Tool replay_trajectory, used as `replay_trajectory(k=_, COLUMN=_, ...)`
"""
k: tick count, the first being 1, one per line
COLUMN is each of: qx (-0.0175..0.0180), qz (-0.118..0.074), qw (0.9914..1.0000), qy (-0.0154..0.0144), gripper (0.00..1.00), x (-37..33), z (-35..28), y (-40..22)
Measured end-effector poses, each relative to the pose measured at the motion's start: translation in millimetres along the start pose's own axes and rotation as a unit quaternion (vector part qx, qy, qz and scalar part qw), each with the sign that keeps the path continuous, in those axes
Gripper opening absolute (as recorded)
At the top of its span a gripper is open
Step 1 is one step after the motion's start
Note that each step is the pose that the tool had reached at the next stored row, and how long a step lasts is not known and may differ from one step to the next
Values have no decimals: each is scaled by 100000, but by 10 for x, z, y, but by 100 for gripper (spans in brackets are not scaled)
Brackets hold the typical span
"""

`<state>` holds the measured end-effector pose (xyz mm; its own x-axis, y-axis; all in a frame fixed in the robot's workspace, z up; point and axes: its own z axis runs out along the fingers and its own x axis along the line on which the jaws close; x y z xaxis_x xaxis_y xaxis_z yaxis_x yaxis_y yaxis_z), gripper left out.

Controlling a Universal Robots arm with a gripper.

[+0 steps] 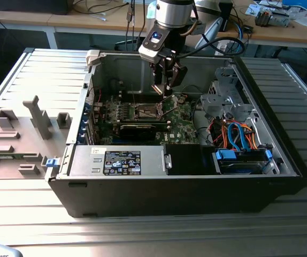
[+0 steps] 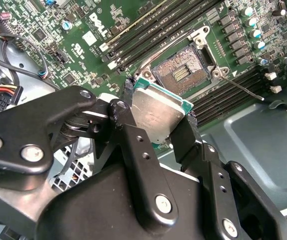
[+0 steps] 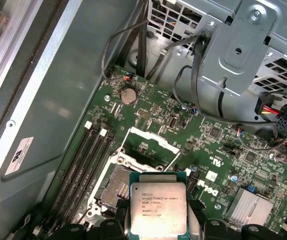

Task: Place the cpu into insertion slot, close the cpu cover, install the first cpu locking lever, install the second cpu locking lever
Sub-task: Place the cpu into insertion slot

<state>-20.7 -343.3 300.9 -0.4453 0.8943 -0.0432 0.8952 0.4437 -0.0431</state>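
Ribbed metal bench (image 1: 30, 225) w/ open PC case (image 1: 196, 187) on its side, so the motherboard (image 3: 223, 150) faces up for top-down access; case also holds drive cage (image 1: 223, 101) + cables (image 1: 239, 134). Inside it the gripper (image 1: 167, 85) has its fingers (image 2: 186, 137) pinching the cpu (image 2: 156, 112) by opposite edges, metal top toward the wrist, near the insertion slot (image 2: 181, 70), not seated. That slot is empty, contacts bare, cpu cover (image 3: 153, 137) swung up out of the way.

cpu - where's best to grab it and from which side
Take the cpu by two opposite edges, from the side of its metal top. It is a thin flat square, so an edge pinch, as the gripper has it now, leaves the underside free for the open insertion slot.
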Motion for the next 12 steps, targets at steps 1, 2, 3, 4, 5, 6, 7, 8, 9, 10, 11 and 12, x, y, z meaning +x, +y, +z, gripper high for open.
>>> replay_trajectory(k=1, qx=17, qz=35, qw=100000, qy=-26, gripper=54, x=0, z=0, y=0)
replay_trajectory(k=2, qx=30, qz=60, qw=100000, qy=-46, gripper=54, x=0, z=0, y=0)
replay_trajectory(k=3, qx=44, qz=96, qw=100000, qy=-79, gripper=54, x=0, z=0, y=0)
replay_trajectory(k=4, qx=62, qz=122, qw=100000, qy=-106, gripper=54, x=0, z=0, y=0)
replay_trajectory(k=5, qx=80, qz=151, qw=100000, qy=-137, gripper=54, x=0, z=0, y=0)
replay_trajectory(k=6, qx=102, qz=186, qw=100000, qy=-181, gripper=54, x=0, z=0, y=0)
replay_trajectory(k=7, qx=119, qz=212, qw=99999, qy=-210, gripper=54, x=0, z=0, y=0)
replay_trajectory(k=8, qx=144, qz=252, qw=99999, qy=-255, gripper=54, x=0, z=0, y=0)
replay_trajectory(k=9, qx=157, qz=281, qw=99999, qy=-277, gripper=54, x=0, z=0, y=0)
replay_trajectory(k=10, qx=172, qz=311, qw=99999, qy=-299, gripper=54, x=0, z=0, y=0)
replay_trajectory(k=11, qx=187, qz=399, qw=99999, qy=-320, gripper=54, x=0, z=0, y=0)
replay_trajectory(k=12, qx=204, qz=484, qw=99998, qy=-340, gripper=54, x=0, z=0, y=0)
